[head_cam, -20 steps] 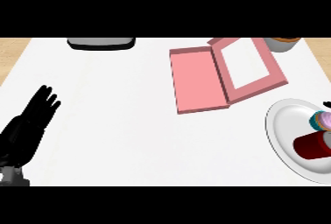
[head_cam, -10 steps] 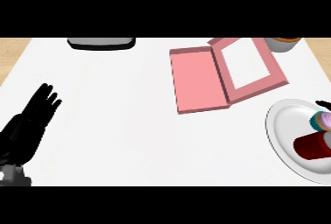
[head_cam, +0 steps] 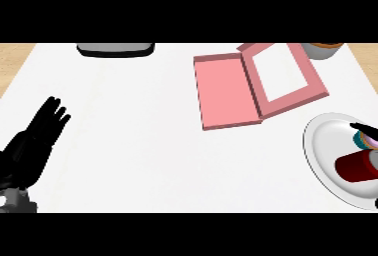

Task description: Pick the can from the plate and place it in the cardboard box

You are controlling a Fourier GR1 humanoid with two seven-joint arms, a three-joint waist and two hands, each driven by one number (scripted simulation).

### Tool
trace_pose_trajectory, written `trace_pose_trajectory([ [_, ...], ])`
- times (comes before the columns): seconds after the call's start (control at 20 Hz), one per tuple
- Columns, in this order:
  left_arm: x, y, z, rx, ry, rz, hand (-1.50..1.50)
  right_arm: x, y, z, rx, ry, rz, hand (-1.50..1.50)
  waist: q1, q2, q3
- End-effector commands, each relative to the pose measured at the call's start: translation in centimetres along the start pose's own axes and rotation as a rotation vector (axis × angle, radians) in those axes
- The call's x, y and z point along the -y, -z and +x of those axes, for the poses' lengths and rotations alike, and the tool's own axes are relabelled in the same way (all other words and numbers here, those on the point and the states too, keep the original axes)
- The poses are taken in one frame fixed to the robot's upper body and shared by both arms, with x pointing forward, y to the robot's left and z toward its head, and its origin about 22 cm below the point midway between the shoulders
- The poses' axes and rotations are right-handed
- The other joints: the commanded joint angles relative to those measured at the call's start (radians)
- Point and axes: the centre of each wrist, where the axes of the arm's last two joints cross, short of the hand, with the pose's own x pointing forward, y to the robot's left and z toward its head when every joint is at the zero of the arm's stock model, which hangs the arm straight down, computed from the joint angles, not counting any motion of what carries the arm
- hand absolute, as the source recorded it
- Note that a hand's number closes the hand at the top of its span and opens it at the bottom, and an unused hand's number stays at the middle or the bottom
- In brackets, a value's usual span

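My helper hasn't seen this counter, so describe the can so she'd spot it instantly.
Find the white plate at the right edge of the counter, below and right of the open pink box. The can lies on its side on that plate. It is plain dark red, unlike the teal-and-orange striped thing beside it.

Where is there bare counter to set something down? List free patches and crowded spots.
Widest bare patch: the middle, between the left hand, the pink box and the plate. Also free: the strip between the grey object and the box. Crowded: the right edge, where the can sits on the plate.
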Motion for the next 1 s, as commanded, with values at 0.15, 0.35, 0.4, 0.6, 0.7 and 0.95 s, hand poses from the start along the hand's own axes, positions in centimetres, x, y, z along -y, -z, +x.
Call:
trace_pose_trajectory([
  [0.15,-0.2,-1.0,0.2,-0.004,0.001,0.000,0.00,-2.0,1.0,0.4,-0.010,-0.004,0.026,-1.50,0.000,0.000,0.000],
  [0.35,-0.5,0.8,1.6,-0.004,-0.011,-0.004,0.00,-0.3,1.1,0.2,-0.020,-0.015,0.023,-1.50,0.000,0.000,0.000],
  [0.4,-0.2,-0.3,1.1,0.002,-0.002,0.009,0.00,-1.2,1.9,-1.4,-0.019,-0.005,0.035,-1.50,0.002,0.000,0.000],
  [0.6,-1.5,-0.2,-0.4,0.002,-0.010,0.000,0.00,-2.0,1.7,-3.1,-0.019,0.011,0.016,-1.50,0.000,0.000,0.000],
  [0.7,0.3,0.8,0.3,0.004,-0.008,0.005,0.00,-1.6,2.6,-0.5,-0.023,0.009,-0.001,1.50,0.000,0.000,0.000],
  [0.95,-0.7,-0.7,-0.7,-0.014,-0.013,-0.008,0.00,-2.2,2.0,-1.8,0.076,-0.040,-0.050,1.50,0.000,0.000,0.000],
])
